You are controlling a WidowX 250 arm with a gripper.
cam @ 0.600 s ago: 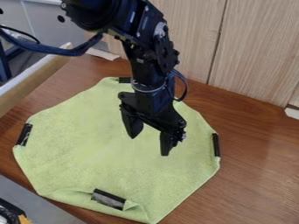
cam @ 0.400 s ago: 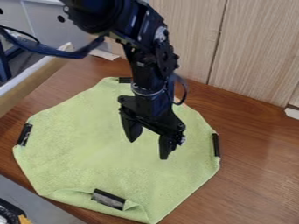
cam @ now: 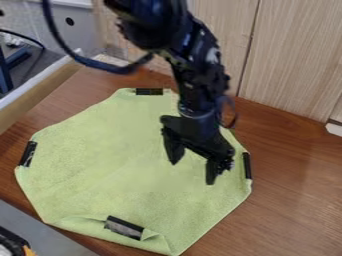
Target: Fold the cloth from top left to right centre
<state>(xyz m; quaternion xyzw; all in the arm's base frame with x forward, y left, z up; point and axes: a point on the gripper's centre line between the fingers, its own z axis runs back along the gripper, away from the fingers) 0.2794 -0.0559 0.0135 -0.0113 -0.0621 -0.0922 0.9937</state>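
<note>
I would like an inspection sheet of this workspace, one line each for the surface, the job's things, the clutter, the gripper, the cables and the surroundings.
Surface: brown wooden table, with grain visible.
Job's things: green cloth, mostly spread out, its near edge curled over; four dark strips at its edges, at the far, left, right and near sides.
Clutter: dark object with an orange part in the lower left corner.
Gripper: over the cloth's right half, fingers apart, nothing seen held.
Cables: dark blue cable looping beside the arm; thinner loop near the wrist.
Surroundings: wood-grain panels behind, pale ledge at left.
</note>
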